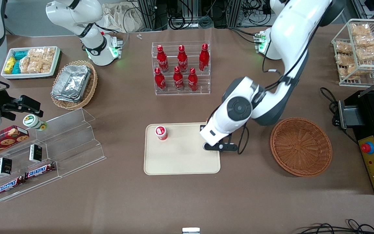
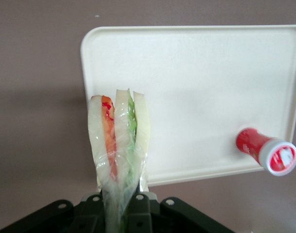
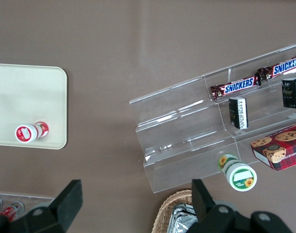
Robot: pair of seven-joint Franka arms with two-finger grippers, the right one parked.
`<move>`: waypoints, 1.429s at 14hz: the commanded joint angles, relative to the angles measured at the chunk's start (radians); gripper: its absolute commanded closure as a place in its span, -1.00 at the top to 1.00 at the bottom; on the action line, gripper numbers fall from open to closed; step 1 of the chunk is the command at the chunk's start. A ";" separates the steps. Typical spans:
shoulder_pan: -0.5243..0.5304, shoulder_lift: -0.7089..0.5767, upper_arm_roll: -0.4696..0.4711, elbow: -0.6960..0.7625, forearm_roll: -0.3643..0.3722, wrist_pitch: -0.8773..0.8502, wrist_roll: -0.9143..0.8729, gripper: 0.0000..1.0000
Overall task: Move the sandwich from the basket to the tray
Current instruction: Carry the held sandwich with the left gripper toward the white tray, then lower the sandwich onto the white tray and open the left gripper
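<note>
My left gripper (image 2: 120, 201) is shut on the sandwich (image 2: 120, 141), a plastic-wrapped wedge of pale bread with orange-red and green layers. It holds the sandwich above the edge of the cream tray (image 2: 196, 73). In the front view the gripper (image 1: 215, 140) hangs over the tray's (image 1: 182, 159) end nearest the reddish-brown wicker basket (image 1: 300, 146), and the arm hides the sandwich. The basket holds nothing. A small red bottle with a white cap (image 1: 161, 132) stands on the tray, toward the parked arm's end; it also shows in the left wrist view (image 2: 267, 151).
A clear rack of red cola bottles (image 1: 182, 68) stands farther from the front camera than the tray. A tan basket with foil containers (image 1: 74, 85), a white snack tray (image 1: 31, 61) and a clear stepped shelf (image 1: 54, 152) lie toward the parked arm's end. A black device (image 1: 373, 136) sits beside the basket.
</note>
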 commanded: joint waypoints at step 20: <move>0.160 -0.222 0.000 0.039 -0.023 -0.461 0.211 0.99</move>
